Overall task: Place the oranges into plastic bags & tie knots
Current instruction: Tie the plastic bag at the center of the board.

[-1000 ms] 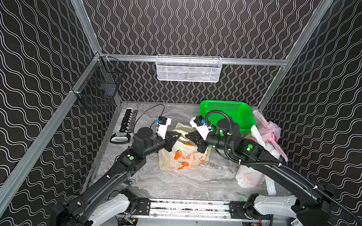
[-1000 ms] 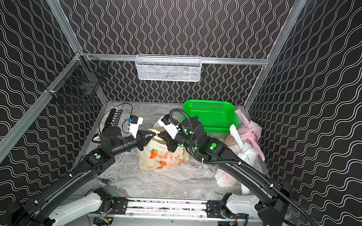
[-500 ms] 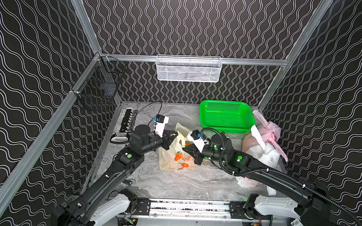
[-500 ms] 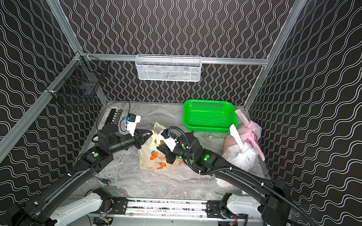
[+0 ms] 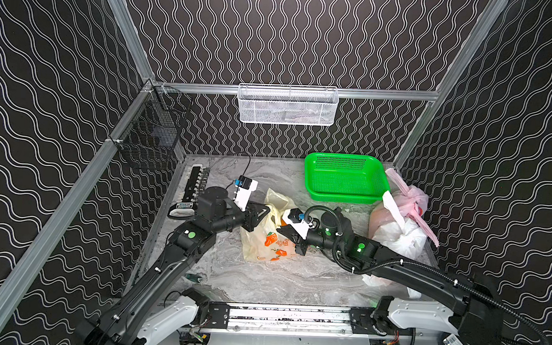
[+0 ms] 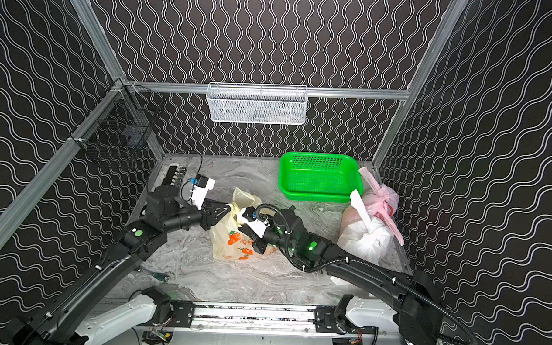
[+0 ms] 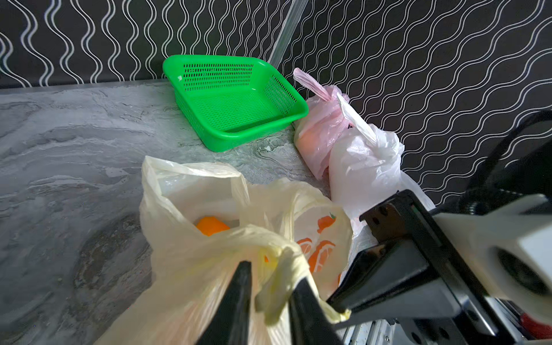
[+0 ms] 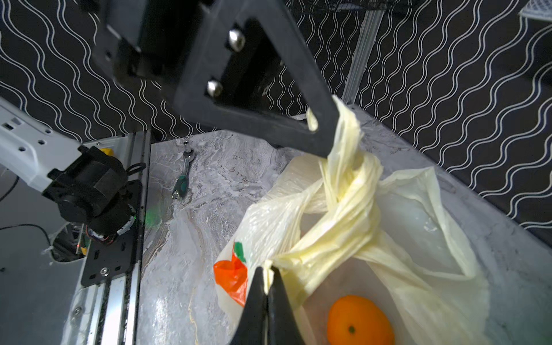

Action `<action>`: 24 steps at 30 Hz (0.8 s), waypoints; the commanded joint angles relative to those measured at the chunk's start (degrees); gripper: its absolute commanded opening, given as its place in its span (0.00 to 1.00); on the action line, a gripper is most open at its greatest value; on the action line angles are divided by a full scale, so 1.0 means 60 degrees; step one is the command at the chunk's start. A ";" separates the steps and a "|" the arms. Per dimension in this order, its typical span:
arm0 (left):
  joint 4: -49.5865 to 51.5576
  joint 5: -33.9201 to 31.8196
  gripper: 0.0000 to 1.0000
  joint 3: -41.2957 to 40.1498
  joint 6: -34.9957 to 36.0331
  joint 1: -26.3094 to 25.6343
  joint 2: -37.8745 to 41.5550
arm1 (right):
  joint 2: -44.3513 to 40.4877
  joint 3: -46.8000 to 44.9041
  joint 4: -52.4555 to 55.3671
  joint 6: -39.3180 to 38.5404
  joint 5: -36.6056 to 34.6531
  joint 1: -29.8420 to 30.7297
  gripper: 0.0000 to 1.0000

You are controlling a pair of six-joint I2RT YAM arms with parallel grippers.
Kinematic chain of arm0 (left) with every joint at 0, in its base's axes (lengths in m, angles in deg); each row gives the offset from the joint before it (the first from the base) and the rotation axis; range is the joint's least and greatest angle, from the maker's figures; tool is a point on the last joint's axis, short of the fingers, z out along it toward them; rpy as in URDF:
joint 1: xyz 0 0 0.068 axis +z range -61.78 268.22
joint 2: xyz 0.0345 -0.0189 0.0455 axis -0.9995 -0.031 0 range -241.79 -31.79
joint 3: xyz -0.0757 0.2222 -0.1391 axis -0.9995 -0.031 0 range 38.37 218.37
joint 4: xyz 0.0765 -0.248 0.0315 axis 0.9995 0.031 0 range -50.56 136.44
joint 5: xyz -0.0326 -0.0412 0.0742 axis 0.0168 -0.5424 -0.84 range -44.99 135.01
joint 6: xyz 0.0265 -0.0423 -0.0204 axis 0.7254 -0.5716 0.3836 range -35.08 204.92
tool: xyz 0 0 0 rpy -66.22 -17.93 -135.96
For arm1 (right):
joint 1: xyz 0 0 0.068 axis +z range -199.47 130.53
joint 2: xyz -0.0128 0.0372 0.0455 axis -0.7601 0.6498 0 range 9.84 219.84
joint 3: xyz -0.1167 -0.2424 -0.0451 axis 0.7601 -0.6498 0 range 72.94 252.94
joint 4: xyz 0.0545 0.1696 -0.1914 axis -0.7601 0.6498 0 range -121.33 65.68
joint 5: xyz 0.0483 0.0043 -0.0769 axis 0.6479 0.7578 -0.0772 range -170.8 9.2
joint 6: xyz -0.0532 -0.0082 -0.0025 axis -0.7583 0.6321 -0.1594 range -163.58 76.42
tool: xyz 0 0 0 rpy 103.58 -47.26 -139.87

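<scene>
A pale yellow plastic bag (image 5: 262,242) (image 6: 228,244) with orange prints stands mid-table. Inside it lies an orange (image 8: 358,319) (image 7: 210,225). Its two handles are wound round each other in a loose knot (image 8: 349,191). My left gripper (image 7: 273,270) (image 5: 265,209) is open, jaws a little apart, with one twisted handle lying loosely between them. My right gripper (image 8: 268,268) (image 5: 280,227) is shut on the other handle's end, low beside the bag. A tied pink bag (image 5: 409,200) and a tied white bag (image 5: 398,237) rest at the right wall.
A green perforated basket (image 5: 343,197) sits at the back right. On the back wall hangs a white mesh basket (image 5: 288,105), on the left wall a black wire basket (image 5: 149,134). A socket set (image 5: 195,183) and a green-handled ratchet (image 5: 193,278) lie at the left.
My right gripper has come down and forward with its handle, drawing the handles together. The left gripper's jaws, shut a moment ago, have parted round their handle.
</scene>
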 commanded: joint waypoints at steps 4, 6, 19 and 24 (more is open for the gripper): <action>0.1422 -0.0449 0.31 0.1274 0.1095 0.0228 -0.0522 | -0.0070 -0.0473 -0.0775 -0.1108 0.0225 0.0038 0.00; 0.1668 -0.0543 0.31 0.1470 0.1233 0.0267 -0.0580 | -0.0127 -0.0665 -0.1053 -0.1252 0.0196 0.0059 0.00; 0.3998 0.1690 0.83 0.3931 0.4263 0.0626 -0.2912 | -0.0256 -0.1049 -0.0941 -0.2754 0.0958 0.0096 0.00; 0.5755 0.3722 0.95 0.4996 0.6034 0.0630 -0.4065 | -0.0256 -0.1046 -0.0785 -0.3007 0.0956 0.0071 0.00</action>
